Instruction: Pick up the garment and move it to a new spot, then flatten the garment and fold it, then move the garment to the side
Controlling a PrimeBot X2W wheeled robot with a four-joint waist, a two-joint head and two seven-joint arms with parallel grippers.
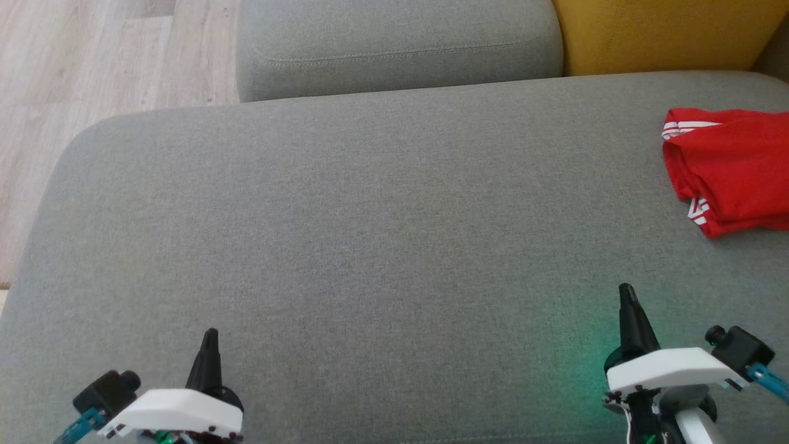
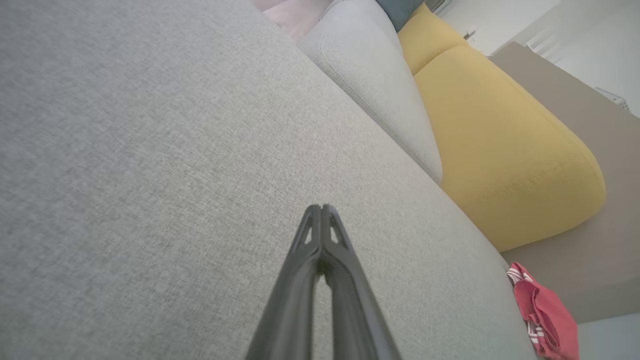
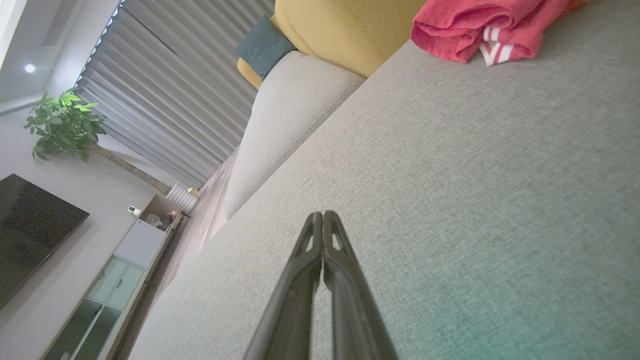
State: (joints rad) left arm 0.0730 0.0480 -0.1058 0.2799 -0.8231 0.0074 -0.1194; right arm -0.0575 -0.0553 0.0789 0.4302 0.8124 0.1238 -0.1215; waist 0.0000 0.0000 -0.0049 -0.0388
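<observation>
One red garment, white-striped, lies loosely folded at the right edge of the grey sofa seat, toward its far corner, and is judged already set aside. The left gripper and right gripper hover at the seat's near edge with fingers clenched on nothing, well apart from the garment, seemingly at rest.

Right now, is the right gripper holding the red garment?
No, the right gripper is shut and empty, and the red garment lies well apart on the grey cushion.
</observation>
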